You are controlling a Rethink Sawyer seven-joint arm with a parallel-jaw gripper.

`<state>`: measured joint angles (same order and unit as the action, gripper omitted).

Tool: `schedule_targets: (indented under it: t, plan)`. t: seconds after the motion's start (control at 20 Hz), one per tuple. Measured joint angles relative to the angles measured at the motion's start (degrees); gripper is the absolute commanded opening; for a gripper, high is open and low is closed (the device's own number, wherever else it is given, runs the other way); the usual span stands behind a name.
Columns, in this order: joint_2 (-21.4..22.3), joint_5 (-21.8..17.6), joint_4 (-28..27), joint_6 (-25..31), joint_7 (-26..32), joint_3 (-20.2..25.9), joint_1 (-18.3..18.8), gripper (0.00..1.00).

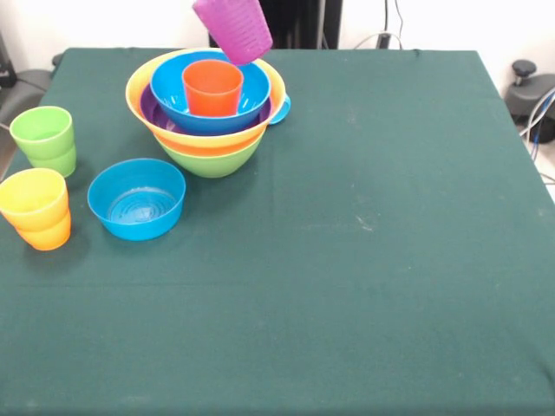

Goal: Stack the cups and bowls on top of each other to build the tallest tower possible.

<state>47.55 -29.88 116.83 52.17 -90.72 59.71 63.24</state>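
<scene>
The tower stands at the far left of the table: a lime green bowl (212,159) at the base, then the yellow bowl (143,94), a purple bowl (150,111) and a big blue bowl (173,97). An orange cup (212,87) stands upright inside the blue bowl. A purple cup (232,30) hangs tilted in the air just above and behind the tower, at the picture's top edge. The gripper itself does not show. A light blue rim (282,108) peeks out from behind the tower. A smaller blue bowl (137,199), a green cup (43,139) and a yellow cup (35,208) stand apart on the left.
A dark green cloth (364,260) covers the table. Beyond the right edge are a black object (531,87) and cables.
</scene>
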Motion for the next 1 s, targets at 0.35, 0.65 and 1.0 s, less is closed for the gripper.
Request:
schedule_targets:
  t: [0.35,0.65,1.0]
  plan:
    - [-2.1,-0.2,-1.6,0.0,0.0,-0.1,0.0,0.00]
    - [-3.5,-0.4,-2.6,0.0,0.0,-0.1,0.1,0.00]
    - [-5.1,-0.6,-3.4,0.0,0.0,-0.1,0.3,0.00]
